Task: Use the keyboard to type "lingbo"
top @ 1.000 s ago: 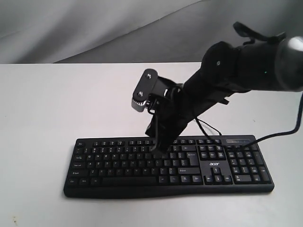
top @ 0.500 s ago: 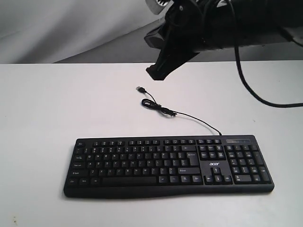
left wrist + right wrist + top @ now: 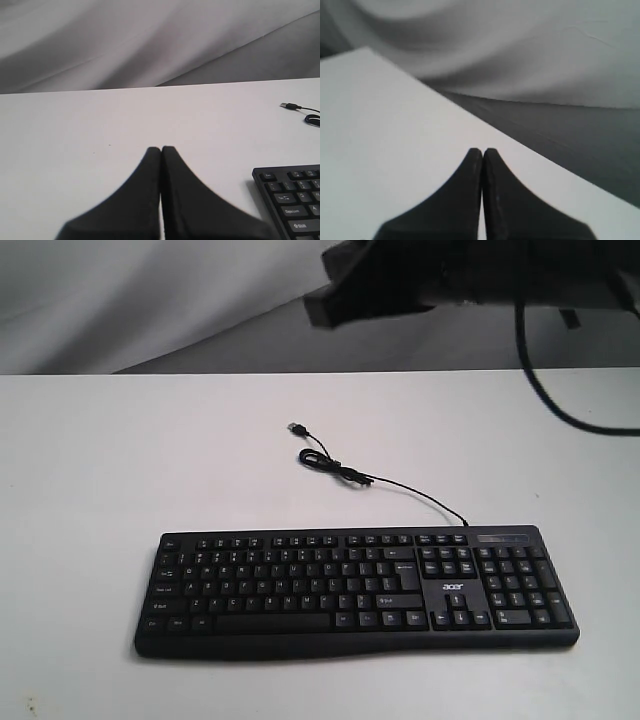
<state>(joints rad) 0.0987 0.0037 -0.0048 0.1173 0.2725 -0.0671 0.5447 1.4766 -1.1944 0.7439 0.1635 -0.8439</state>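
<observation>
Black plastic keyboard (image 3: 355, 590) flat on white table (image 3: 90, 460) | rigid, light, likely slides: press keys straight down, no grasp | left gripper (image 3: 161, 150) pinched closed, empty, near keyboard | right gripper (image 3: 483, 151) closed, empty, high above table

White table before a draped grey backdrop

A plain white table (image 3: 100, 460) fills the lower part of the exterior view, its surface matte and evenly bright under soft, diffuse light, with a few tiny dark specks (image 3: 28, 705) near the front left corner. Behind its far edge hangs a pale grey cloth (image 3: 120, 300), falling in broad, shallow folds. A darker grey area (image 3: 260, 345) rises from the table's far edge toward the right. The left wrist view shows the same cloth (image 3: 100, 40) behind the white tabletop (image 3: 75, 130).
</observation>
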